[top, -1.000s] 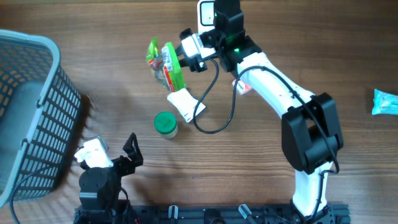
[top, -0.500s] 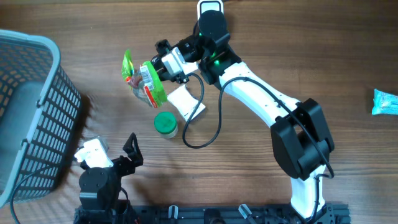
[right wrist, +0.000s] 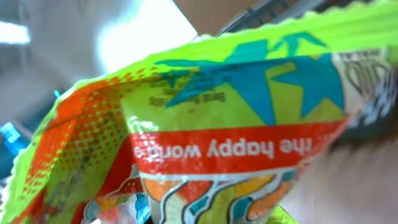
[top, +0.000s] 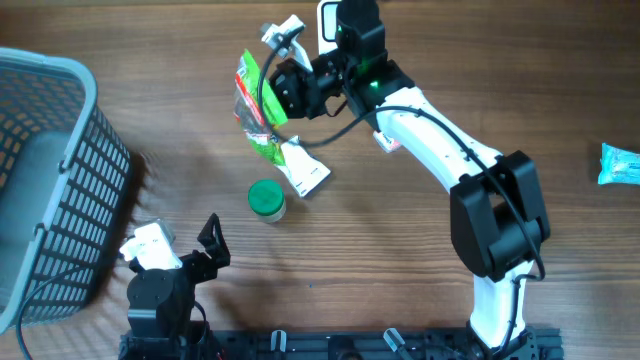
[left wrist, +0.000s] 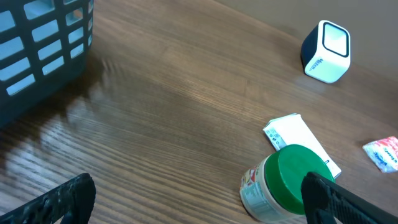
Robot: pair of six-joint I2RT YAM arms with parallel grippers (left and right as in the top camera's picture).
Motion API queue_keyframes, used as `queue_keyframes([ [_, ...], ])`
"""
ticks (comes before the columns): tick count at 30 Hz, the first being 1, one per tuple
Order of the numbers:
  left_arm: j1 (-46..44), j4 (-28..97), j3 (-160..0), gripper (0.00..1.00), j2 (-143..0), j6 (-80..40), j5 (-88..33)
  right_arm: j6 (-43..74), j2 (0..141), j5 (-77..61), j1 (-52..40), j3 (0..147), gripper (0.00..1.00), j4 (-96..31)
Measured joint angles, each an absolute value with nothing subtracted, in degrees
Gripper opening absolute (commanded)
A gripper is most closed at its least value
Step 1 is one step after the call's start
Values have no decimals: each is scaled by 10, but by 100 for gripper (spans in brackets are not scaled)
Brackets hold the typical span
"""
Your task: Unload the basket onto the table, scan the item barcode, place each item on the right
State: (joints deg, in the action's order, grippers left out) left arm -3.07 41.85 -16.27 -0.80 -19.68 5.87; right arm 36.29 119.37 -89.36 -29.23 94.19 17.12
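A green and red candy bag [top: 254, 105] hangs above the table with my right gripper [top: 272, 96] shut on it. The white scanner [top: 327, 22] stands at the table's far edge just right of the bag, partly hidden behind the right arm. The bag [right wrist: 236, 130] fills the right wrist view and hides the fingers there. The scanner [left wrist: 326, 43] also appears at the upper right of the left wrist view. Near the front edge, my left gripper [top: 207, 244] is open and holds nothing; in its own view the left gripper [left wrist: 199, 205] is low over the wood.
A green-lidded jar [top: 266, 198] stands beside a white packet [top: 304, 168] under the bag. A dark grey basket [top: 50, 180] fills the left side. A small red and white sachet [top: 388, 141] lies under the right arm, and a blue packet [top: 618, 163] lies at the right edge.
The right arm swung left with the bag, then came back up and right toward the scanner, and its wrist turned so the bag now hangs lengthwise. The left arm has not moved.
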Motion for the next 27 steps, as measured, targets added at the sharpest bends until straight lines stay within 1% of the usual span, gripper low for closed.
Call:
queue_keyframes([
  [2,-31,418,-163,100,-8,-197,59,392,1194,-893,-294,938,5,124],
  [5,-31,418,-163,100,-8,-197,59,404,1194,-869,-310,927,5,78],
  [7,-31,418,-163,100,-8,-197,58,396,1193,-822,-322,922,4,2],
  [8,-31,418,-163,100,-8,-197,58,384,1193,-775,-328,919,4,-61],
  [9,-31,418,-163,100,-8,-197,58,368,1193,-645,-330,914,4,-174],
  [11,-31,419,-163,100,-8,-197,58,360,1193,-494,-328,912,4,-258],
  [13,-31,418,-163,100,-8,-197,58,357,1193,-376,-325,910,5,-308],
  [16,-31,418,-163,100,-8,-197,59,357,1193,-279,-318,913,5,-320],
  [19,-31,418,-163,100,-8,-197,59,362,1193,-233,-311,932,5,-334],
  [21,-31,418,-163,100,-8,-197,58,392,1193,-212,-307,957,5,-339],
  [24,-31,418,-163,100,-8,-197,59,469,1193,-194,-302,989,5,-319],
  [27,-31,418,-163,100,-8,-197,59,573,1193,-187,-294,997,5,-244],
])
